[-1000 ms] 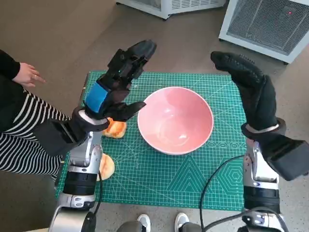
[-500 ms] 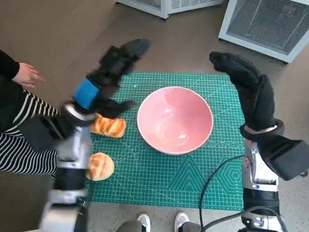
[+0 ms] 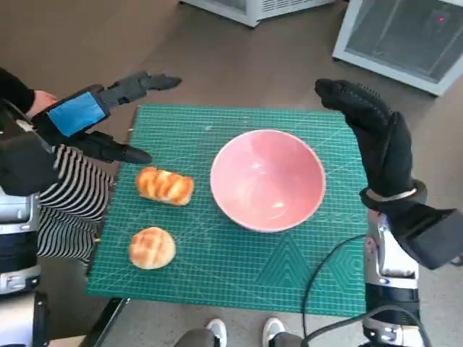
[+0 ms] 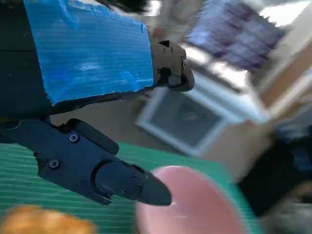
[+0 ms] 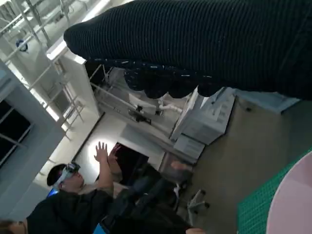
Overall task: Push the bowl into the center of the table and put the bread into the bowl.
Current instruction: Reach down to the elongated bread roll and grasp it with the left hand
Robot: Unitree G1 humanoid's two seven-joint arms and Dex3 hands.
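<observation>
Left hand (image 3: 87,123) hovers wide and empty off the tabletop, so I'd pinch that soft, squishy long bread roll (image 3: 165,186) gently across its middle.

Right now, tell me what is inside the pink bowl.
The pink bowl holds nothing; its whole inner surface shows. Both breads, the long loaf and the round bun, lie on the green mat beside it.

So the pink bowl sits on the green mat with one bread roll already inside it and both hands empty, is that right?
Not quite. The pink bowl is empty in the head view. Both bread rolls, the long one and the round one, lie on the green mat beside it. The left hand and right hand do hold nothing.
</observation>
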